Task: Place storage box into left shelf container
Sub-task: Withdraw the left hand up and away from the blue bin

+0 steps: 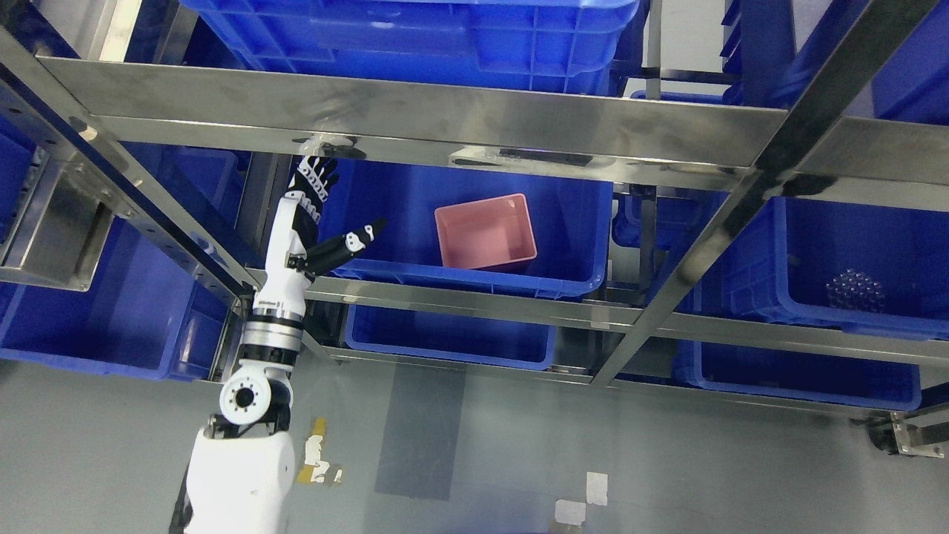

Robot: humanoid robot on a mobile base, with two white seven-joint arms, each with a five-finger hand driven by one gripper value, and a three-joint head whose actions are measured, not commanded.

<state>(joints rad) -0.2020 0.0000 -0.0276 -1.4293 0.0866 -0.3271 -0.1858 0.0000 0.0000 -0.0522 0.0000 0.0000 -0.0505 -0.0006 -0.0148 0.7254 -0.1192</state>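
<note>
The pink box (485, 232) sits tilted inside the blue container (578, 222) on the steel shelf (474, 304). The left hand (308, 222) hovers at its left rim, fingers (317, 175) spread, holding nothing.

Left arm (256, 415): glossy white shell, round grey joint cap ringed with screws, silver-black banded wrist. Left hand (308, 222): white palm, black fingers (315, 174) with white knuckle marks, pointing to 1 o'clock.

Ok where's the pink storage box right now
In the head view, the pink rectangular storage box sits inside the blue plastic bin on the middle level of the steel shelf, right of the robot's open left hand.
</note>
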